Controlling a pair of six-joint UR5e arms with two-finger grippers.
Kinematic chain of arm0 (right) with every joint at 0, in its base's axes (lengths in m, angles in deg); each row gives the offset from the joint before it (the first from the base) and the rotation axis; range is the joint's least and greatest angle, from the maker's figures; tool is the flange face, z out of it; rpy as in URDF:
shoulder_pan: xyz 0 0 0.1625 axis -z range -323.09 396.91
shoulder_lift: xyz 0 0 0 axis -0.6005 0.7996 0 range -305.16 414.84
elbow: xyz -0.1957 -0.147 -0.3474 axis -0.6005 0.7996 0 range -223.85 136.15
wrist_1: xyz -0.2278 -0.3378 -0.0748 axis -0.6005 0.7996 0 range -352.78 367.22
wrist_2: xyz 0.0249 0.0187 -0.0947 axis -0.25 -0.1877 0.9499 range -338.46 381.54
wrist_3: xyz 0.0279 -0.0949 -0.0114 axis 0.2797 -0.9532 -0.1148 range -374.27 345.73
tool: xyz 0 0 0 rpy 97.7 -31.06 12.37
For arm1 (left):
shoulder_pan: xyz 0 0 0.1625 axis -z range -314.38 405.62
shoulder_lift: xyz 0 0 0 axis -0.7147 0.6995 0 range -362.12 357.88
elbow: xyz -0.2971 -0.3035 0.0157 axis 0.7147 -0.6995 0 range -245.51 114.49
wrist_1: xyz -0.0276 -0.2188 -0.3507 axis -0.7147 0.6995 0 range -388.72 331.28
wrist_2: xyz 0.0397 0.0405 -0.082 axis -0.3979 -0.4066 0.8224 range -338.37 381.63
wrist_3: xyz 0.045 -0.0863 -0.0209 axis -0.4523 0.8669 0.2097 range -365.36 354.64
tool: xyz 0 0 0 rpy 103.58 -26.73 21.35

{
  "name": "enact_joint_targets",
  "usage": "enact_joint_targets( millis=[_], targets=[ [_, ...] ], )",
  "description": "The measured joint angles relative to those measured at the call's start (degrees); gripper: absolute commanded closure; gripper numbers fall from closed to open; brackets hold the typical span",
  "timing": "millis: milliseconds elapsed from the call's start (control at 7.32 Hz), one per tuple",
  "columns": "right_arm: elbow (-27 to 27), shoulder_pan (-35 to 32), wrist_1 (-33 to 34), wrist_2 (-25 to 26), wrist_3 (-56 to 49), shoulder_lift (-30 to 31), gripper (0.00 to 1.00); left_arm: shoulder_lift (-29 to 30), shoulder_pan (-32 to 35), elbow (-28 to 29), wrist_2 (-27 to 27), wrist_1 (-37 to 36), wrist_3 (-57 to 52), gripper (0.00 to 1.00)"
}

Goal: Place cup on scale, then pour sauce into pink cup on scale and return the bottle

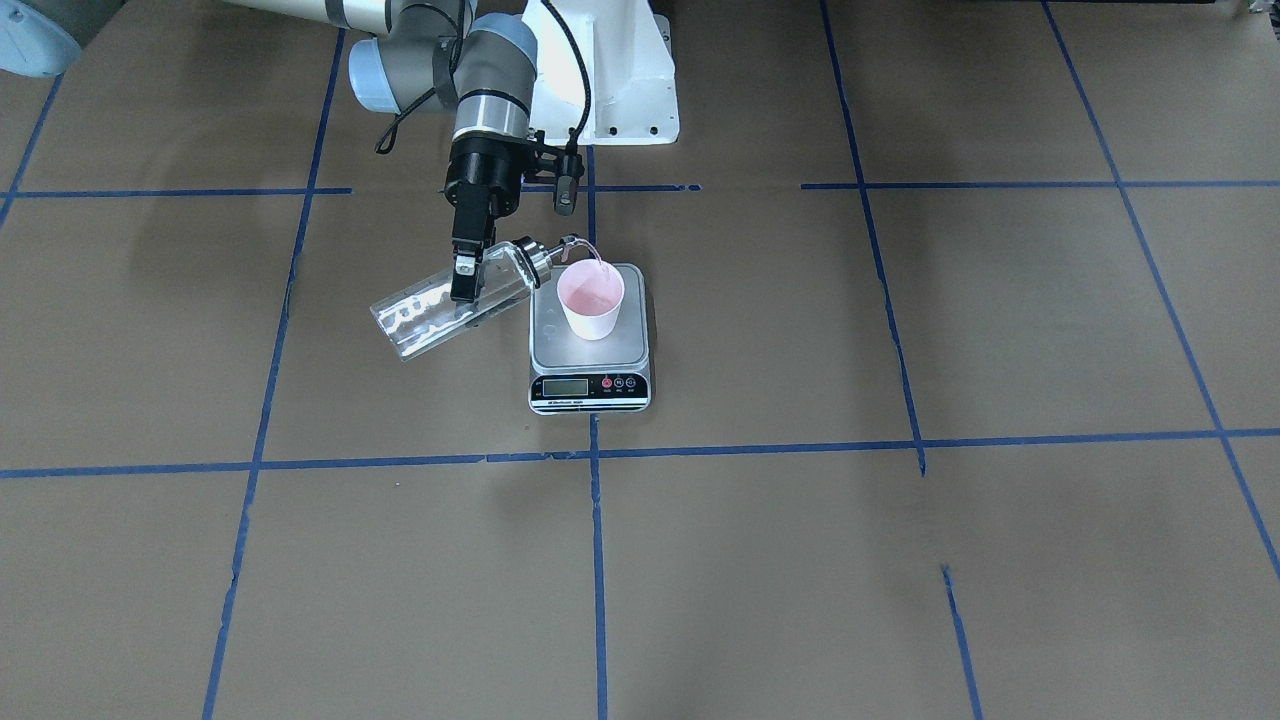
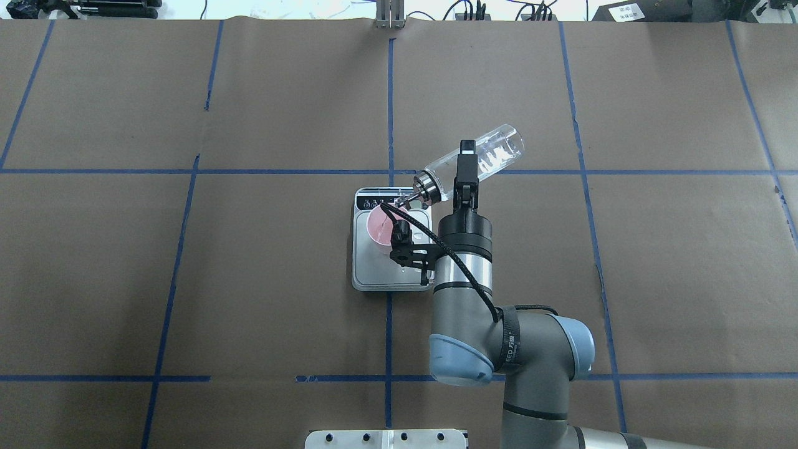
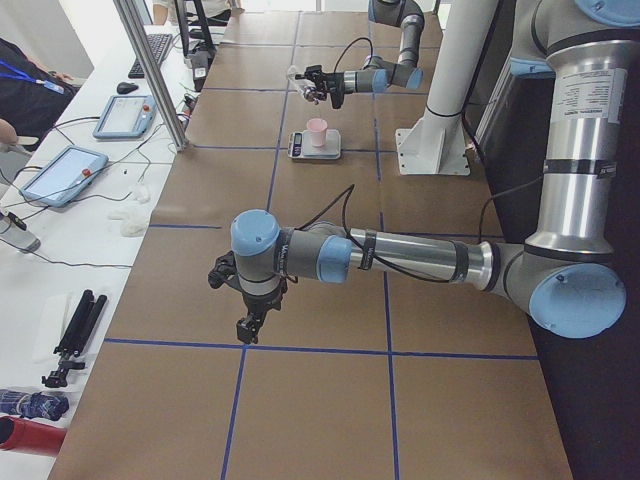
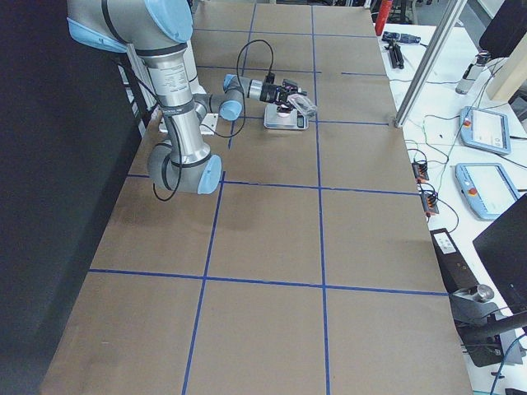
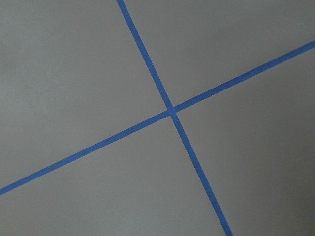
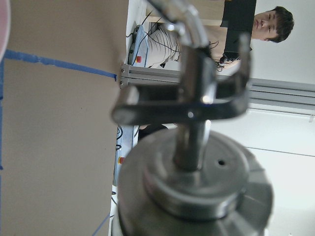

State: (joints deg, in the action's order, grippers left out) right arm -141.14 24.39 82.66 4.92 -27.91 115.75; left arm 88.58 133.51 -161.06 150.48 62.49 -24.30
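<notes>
Silver pourer cap (image 6: pixel 189 191) of the bottle (image 1: pixel 420 315) fills my right wrist view, blurred, with the thin spout (image 6: pixel 194 29) curving off the top. My right claw (image 1: pixel 463 285) is clamped on the glass body, one finger (image 1: pixel 463 262) lying across it in the front view. Bottle hangs in the air just beside the scale (image 1: pixel 560 350), off its right edge, tipped well over: cap end toward the scale, base end away from it. Spout tip sits over the rim of the cup (image 1: pixel 591 300). Sauce (image 1: pixel 405 325) shows clear in the bottle body, and a thin stream arcs from spout into cup. Cup stands upright on the scale's metal platform, about mid-platform, narrower than it. Scale lies flat on the surface (image 1: pixel 900 560), brown paper with blue tape lines (image 1: pixel 600 560). Its display strip (image 1: pixel 590 386) is on the side away from my base, reading too small to tell.

My left claw (image 3: pixel 244 326) hangs over the surface well apart from the scale, toward the left end. It is seen only from the side camera, so I cannot tell if its fingers are apart or together. Left wrist view shows only a tape cross (image 5: pixel 171 111) on paper. Person (image 6: pixel 256 29) in a dark top is beyond the surface's edge, far from the scale.
</notes>
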Motion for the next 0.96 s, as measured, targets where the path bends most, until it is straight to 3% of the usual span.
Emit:
enact_joint_targets(
  millis=[683,956],
  targets=[
    [-0.09,-0.40,-1.14,-4.26,11.66,0.19,1.00,-0.13,0.47,-2.34,-0.13,-0.43,0.19,0.00],
    [-0.19,-0.95,-5.01,-7.95,20.67,0.28,1.00,-0.12,0.78,-2.93,-0.17,-0.50,0.22,0.00]
  ],
)
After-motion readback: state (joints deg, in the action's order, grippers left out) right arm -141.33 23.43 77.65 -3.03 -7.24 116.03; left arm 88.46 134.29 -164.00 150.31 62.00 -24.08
